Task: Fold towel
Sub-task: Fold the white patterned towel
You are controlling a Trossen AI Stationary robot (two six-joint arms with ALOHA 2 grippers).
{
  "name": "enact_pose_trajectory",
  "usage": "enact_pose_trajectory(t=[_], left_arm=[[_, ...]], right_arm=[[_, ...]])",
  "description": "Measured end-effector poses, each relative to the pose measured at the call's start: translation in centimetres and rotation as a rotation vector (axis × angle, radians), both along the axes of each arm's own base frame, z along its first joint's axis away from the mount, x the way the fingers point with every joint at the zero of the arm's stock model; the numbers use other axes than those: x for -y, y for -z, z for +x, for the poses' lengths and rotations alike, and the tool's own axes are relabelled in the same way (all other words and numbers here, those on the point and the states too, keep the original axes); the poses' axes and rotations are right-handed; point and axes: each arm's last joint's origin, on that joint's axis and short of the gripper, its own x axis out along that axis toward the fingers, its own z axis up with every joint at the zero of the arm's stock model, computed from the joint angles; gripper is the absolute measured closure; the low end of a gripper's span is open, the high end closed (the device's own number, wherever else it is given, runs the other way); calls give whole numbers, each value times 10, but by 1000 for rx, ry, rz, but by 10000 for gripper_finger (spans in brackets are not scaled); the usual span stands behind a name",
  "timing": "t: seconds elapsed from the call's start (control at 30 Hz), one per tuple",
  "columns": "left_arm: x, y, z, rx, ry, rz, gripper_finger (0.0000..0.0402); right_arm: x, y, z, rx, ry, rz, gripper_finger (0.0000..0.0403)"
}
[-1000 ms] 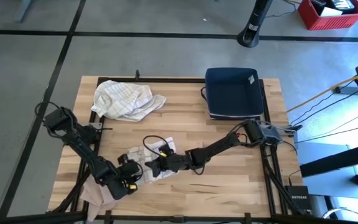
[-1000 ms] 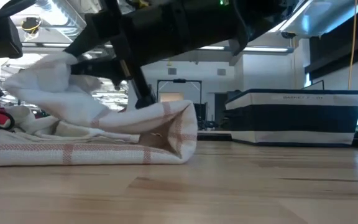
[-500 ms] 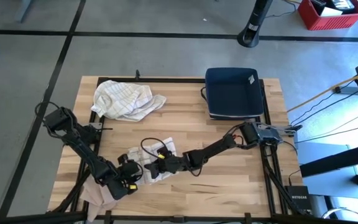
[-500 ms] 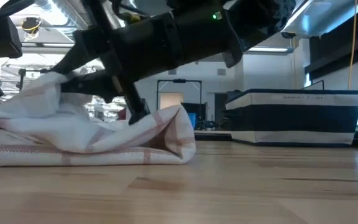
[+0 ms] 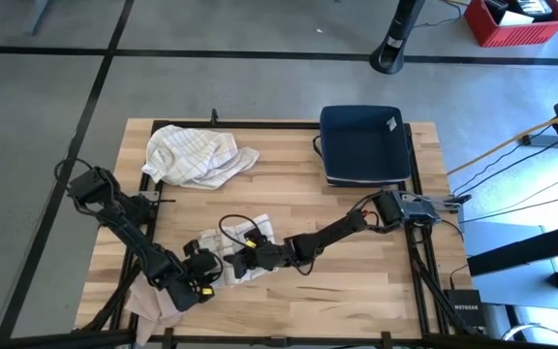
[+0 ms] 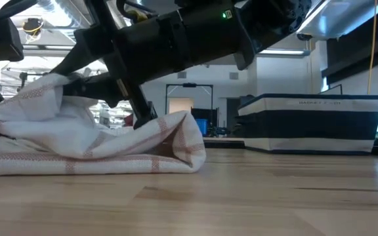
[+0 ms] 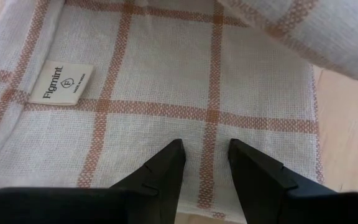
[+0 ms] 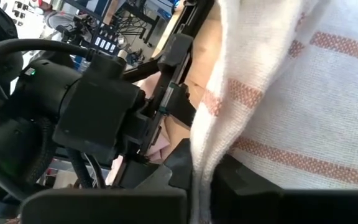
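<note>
Towel (image 5: 245,254) lies at the table's (image 5: 356,271) front-left, between both grippers. Right gripper (image 5: 232,262) pinches its raised edge, jaws nearly closed, carrying it toward the left gripper (image 5: 204,274), whose parted fingers rest on the flat layer. Compared with a second ago, the lifted fold sits lower and farther over.

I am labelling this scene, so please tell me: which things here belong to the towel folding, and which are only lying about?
In the job:
- checked towel
- right gripper, pinching a fold of it
- left gripper, open over it

Lying about:
- crumpled towel
- dark blue bin
</note>
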Motion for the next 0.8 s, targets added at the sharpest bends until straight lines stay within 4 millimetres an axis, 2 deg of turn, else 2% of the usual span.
enact_pose_trajectory(t=[0.2,0.4,0.6,0.8], left_arm=[[-1,-11,-2,-8,18,-49,274],[-3,-39,-8,-18,51,-213,274],[-10,-72,-21,-56,69,-422,274],[-19,-103,-35,65,88,-485,274]], right_arm=[[0,-2,1,24,-2,9,292],[-2,-13,3,134,-46,56,228],[-4,-16,3,164,-86,41,210],[-2,-12,3,121,-64,1,210]])
